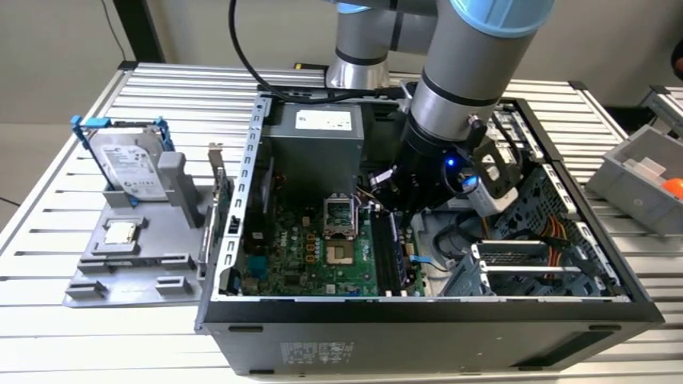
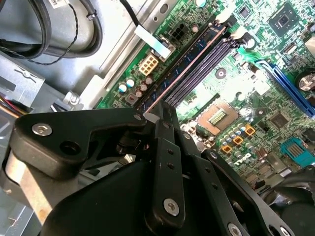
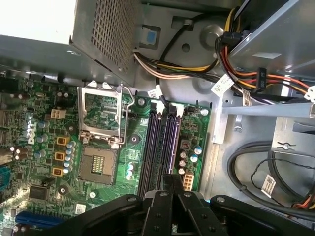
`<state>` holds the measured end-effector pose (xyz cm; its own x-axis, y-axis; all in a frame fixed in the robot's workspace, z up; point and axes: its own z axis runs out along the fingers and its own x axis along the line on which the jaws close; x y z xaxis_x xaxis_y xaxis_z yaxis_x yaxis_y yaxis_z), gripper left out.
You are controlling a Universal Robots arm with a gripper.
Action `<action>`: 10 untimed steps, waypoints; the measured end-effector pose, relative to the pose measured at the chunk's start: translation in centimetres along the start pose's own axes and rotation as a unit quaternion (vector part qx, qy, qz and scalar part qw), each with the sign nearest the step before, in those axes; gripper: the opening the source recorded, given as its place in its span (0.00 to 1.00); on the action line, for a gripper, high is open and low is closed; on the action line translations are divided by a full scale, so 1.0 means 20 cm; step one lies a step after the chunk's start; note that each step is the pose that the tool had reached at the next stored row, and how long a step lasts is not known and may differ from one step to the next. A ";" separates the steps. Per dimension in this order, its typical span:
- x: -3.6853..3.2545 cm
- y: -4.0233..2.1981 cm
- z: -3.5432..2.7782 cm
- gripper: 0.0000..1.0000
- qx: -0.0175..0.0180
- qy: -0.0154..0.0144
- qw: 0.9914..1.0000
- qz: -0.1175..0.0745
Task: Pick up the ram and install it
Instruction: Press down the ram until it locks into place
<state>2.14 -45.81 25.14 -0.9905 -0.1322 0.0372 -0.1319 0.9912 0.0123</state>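
Counter: a slatted metal counter point(image 1: 64, 208) is carrying an open computer case point(image 1: 427, 320) and a grey holder tray point(image 1: 128, 272)
Tray: it is holding a hard drive point(image 1: 128, 164) and a processor chip point(image 1: 117, 232)
Case: the motherboard point(image 1: 309, 256) is lying inside
End effector: the end effector point(image 2: 165, 115) is closing on the ram point(image 2: 184, 66), which is sitting in the memory slots point(image 3: 162, 142)

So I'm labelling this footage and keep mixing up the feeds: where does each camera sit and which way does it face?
Exterior view: off the arm, above, looking down into the open computer case; the arm reaches inside.
First wrist view: on the arm, facing down past the tool at the motherboard and memory slots.
Second wrist view: on the arm, looking along the tool, where the ram stands over the slots.
All views share the motherboard.
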 end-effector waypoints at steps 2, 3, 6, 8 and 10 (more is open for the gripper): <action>0.000 0.000 0.000 0.00 0.000 0.000 1.000 -0.002; 0.000 0.000 0.000 0.00 0.000 0.000 1.000 -0.004; 0.000 0.000 0.000 0.00 0.000 0.000 1.000 -0.012; 0.000 0.000 0.000 0.00 0.001 0.000 1.000 -0.017; 0.000 0.000 0.000 0.00 0.001 0.000 1.000 -0.022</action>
<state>2.15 -45.81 25.13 -0.9836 -0.1766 0.0371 -0.1762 0.9843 0.0124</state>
